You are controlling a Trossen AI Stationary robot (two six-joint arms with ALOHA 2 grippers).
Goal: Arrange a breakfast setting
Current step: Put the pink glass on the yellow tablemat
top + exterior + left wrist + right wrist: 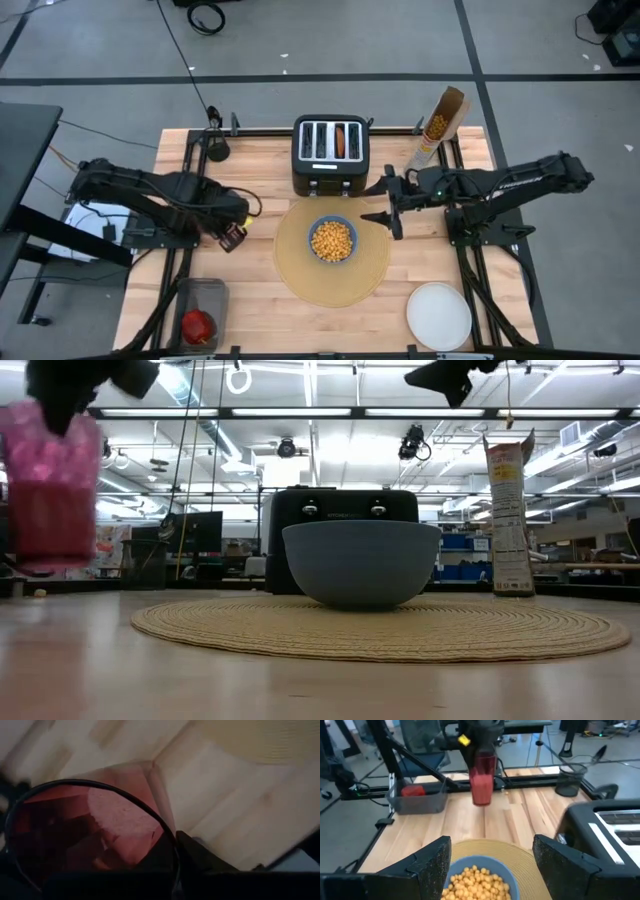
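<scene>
My left gripper (232, 235) is shut on the pink translucent cup (48, 480), left of the round tan placemat (300, 285). The cup also shows in the right wrist view (482, 780). The blue bowl (332, 240), full of yellow cereal, sits on the placemat's middle. My right gripper (492, 870) is open and empty, up in the air by the bowl's right far side (376, 203). The white plate (439, 316) lies at the near right. The red apple (198, 325) lies in a clear bin. A bagel (343, 140) stands in a toaster slot. A dark spoon stands in a mesh holder at the far left. My left gripper holds the cup by its top end at the rim (165, 837), from above, fingers pointing down. A dark finger (200, 855) lies by the rim's outer side; the other finger is hidden. The cup hangs upright below the gripper, clear of the table (48, 565).
A black toaster (331, 155) stands behind the placemat. An open cereal box (438, 128) stands at the far right. The clear bin (200, 300) is at the near left corner. Bare wood lies between cup and placemat (262, 255).
</scene>
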